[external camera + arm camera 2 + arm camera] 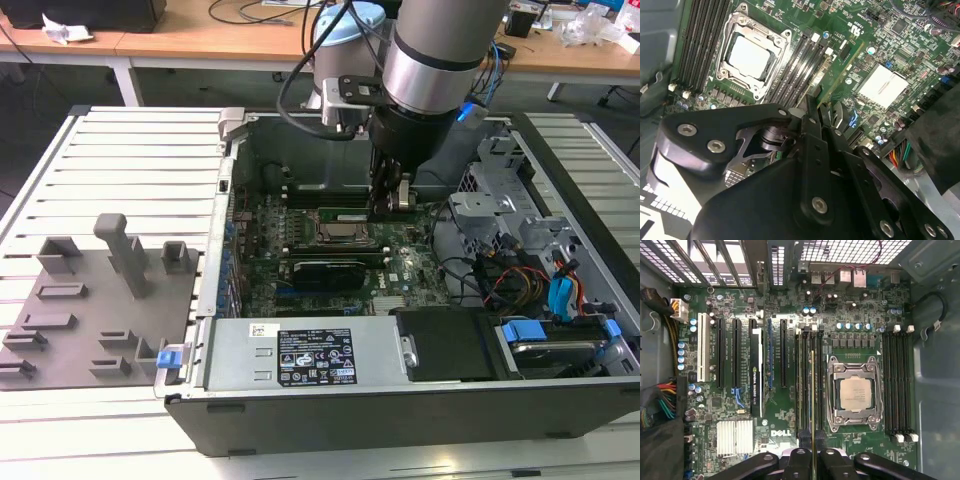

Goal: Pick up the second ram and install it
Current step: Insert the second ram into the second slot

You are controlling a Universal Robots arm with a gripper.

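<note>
My gripper (392,205) is down inside the open computer case (300,420), shut on the second ram (812,390), a thin green stick seen edge-on. In the second wrist view the ram (840,72) juts forward from between my fingers (810,112). It hangs lengthwise over the bank of black memory slots (804,385) just beside the processor socket (852,392), lined up with one slot. Whether its lower edge touches the slot I cannot tell. The gripper (812,456) grips the ram around its middle.
A second bank of black slots (897,385) lies on the other side of the socket. A black expansion card (756,375), a silver heatsink (735,437) and coloured cables (662,400) crowd the board. Grey holder blocks (110,290) stand at the exterior view's left, outside the case.
</note>
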